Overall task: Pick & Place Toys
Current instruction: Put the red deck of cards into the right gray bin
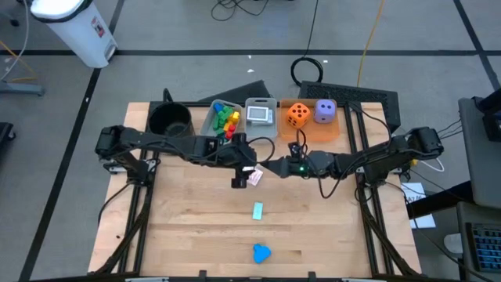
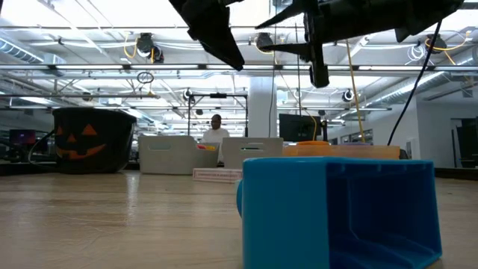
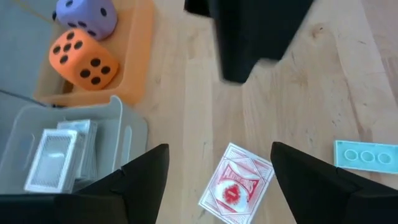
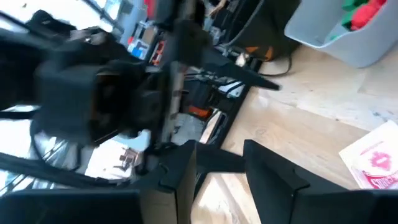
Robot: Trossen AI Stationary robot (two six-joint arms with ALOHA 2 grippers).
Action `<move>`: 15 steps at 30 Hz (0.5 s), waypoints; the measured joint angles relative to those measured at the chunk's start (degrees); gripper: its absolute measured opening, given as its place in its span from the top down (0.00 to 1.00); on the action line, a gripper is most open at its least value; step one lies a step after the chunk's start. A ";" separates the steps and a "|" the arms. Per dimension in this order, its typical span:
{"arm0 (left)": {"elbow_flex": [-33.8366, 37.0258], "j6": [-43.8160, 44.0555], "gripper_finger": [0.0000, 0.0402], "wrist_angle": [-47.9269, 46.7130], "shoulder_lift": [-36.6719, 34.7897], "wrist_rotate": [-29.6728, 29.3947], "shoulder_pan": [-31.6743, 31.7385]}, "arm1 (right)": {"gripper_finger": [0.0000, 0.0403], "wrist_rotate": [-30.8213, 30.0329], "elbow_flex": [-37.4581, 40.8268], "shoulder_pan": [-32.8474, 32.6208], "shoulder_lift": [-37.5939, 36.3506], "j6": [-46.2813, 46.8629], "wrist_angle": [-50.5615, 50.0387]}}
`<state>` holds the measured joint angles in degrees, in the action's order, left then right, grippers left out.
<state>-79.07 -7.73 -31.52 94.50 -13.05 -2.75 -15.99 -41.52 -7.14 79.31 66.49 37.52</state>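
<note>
A red-backed deck of playing cards lies flat on the table at its middle; it also shows in the high view. My left gripper hangs open above it with a finger on either side, touching nothing; it also shows in the high view. My right gripper is just to the deck's right, raised and empty, with its fingers a little apart. A flat light-blue block and a blue block lie nearer the front edge.
Along the far edge stand a black pot, a clear bin of coloured blocks, a clear bin of cards and an orange tray holding an orange die and a purple die.
</note>
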 joint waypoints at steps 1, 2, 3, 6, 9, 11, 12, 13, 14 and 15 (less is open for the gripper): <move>0.00 1.02 0.28 -0.13 0.00 0.01 0.14 | 0.68 0.84 0.00 0.00 -0.23 -0.50 0.03; 0.00 1.84 0.27 -0.11 0.00 -0.01 0.25 | 0.67 1.45 0.00 0.00 -0.29 -1.01 0.34; 0.00 2.21 0.27 0.04 0.00 -0.08 0.33 | 0.65 2.51 0.00 0.00 -0.31 -1.29 0.31; 0.00 0.84 0.29 1.25 0.00 -0.37 0.38 | 0.60 5.59 0.02 0.00 -0.85 -1.43 -0.09; 0.00 1.23 0.31 2.02 0.00 -0.35 0.38 | 0.53 8.75 0.00 0.07 -1.02 -2.06 0.38; 0.00 5.58 0.32 1.19 0.00 -0.20 0.31 | 0.49 11.99 0.02 0.07 -1.08 -2.82 0.45; 0.00 7.41 0.33 0.23 0.00 0.59 0.21 | 0.47 13.44 0.02 0.07 -1.18 -2.91 0.67; 0.00 8.42 0.33 -0.81 0.00 2.08 0.26 | 0.45 14.61 0.00 0.07 -1.26 -2.94 0.74; 0.00 8.87 0.33 -1.95 0.00 4.27 0.49 | 0.43 15.54 0.00 0.07 -1.27 -3.17 0.70; 0.00 8.93 0.33 -3.08 0.12 7.18 0.73 | 0.42 16.97 0.01 0.04 -1.27 -4.13 0.45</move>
<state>-79.07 1.21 -34.60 94.62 -5.88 -2.02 0.97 -41.50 -7.09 78.04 62.37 37.97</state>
